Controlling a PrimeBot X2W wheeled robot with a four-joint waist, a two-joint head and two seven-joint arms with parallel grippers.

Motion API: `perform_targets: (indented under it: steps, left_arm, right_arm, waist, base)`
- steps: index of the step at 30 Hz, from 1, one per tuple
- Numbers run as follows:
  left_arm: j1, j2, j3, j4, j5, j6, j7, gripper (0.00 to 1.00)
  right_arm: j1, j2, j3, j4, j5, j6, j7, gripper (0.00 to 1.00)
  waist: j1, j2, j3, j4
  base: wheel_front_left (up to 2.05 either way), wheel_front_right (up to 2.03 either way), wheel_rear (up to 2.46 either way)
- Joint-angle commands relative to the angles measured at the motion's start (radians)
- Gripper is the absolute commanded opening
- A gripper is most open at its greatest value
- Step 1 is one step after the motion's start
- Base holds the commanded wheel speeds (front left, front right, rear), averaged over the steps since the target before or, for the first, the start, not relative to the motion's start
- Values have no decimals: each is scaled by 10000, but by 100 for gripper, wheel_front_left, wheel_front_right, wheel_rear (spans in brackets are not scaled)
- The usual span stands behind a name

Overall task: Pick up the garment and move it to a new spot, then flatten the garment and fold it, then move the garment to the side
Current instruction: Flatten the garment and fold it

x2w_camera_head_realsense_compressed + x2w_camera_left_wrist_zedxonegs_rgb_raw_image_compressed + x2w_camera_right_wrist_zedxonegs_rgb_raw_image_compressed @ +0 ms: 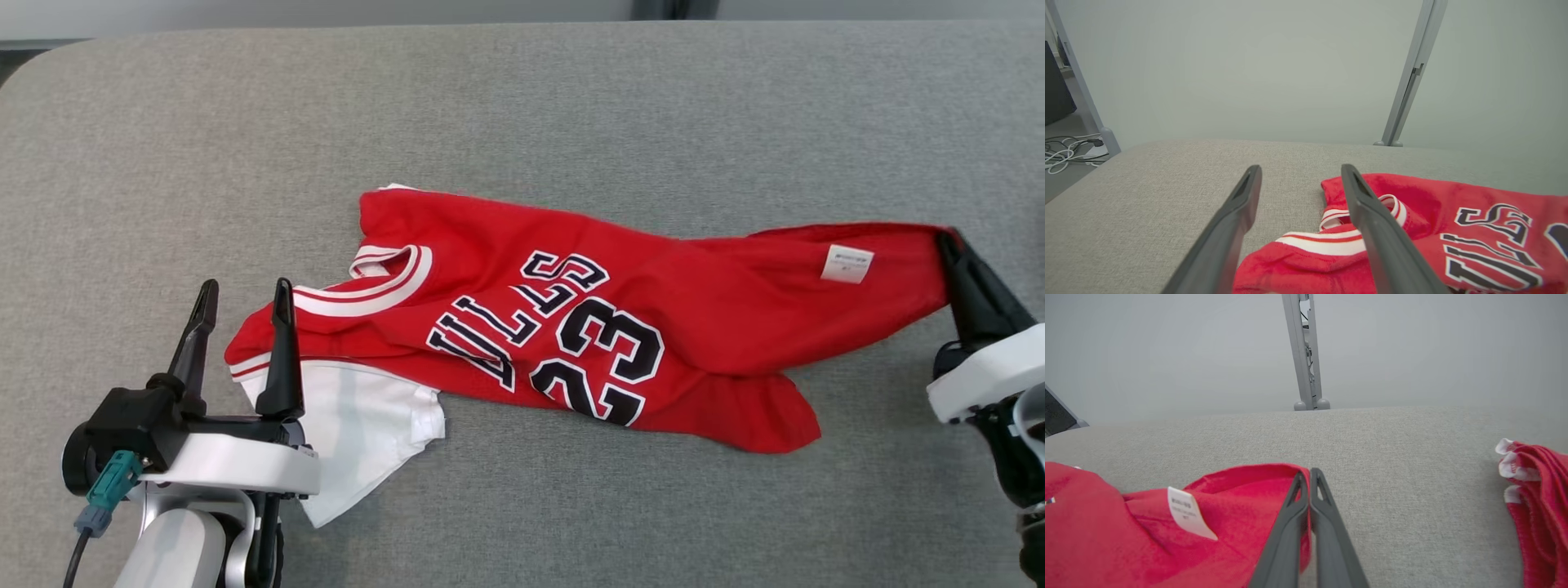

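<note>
Right end effector (947,238) pressed together, pinching hem edge of crumpled red fabric jersey (653,327). Left end effector (246,286) spread at jersey's collar end, contact unclear, beside white cloth piece (359,433). Jersey lies stretched sideways mid grey fabric-covered counter (522,106).

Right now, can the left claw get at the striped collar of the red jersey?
Probably yes. The left claw stands open beside the jersey, one finger over its shoulder edge; the striped collar lies uncovered just beyond, nothing between. The right claw, shut on the jersey's other end, is well clear.
</note>
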State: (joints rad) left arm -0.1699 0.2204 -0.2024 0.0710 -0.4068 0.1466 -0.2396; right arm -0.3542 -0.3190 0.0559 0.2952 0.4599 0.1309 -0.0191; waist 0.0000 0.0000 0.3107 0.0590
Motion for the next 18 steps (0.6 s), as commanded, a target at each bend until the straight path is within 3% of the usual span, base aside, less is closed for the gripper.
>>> perform_targets:
  steps: [1,10,18]
  left_arm:
    - [-188,75,12,2,-6,-29,-40,100]
    - [-327,73,-104,39,-3,-54,-51,100]
    - [-620,-41,-195,91,-35,-187,-126,100]
  right_arm:
    - [86,-79,-132,-182,114,-1,-37,0]
    - [-475,-412,-1313,-1336,244,0,283,0]
    - [-2091,-833,-1270,-676,173,0,554,0]
  waist:
    - [0,0,-23,-90]
    - [0,0,109,-174]
    - [0,0,605,187]
  base:
    - [0,0,0]
    - [0,0,0]
    - [0,0,0]
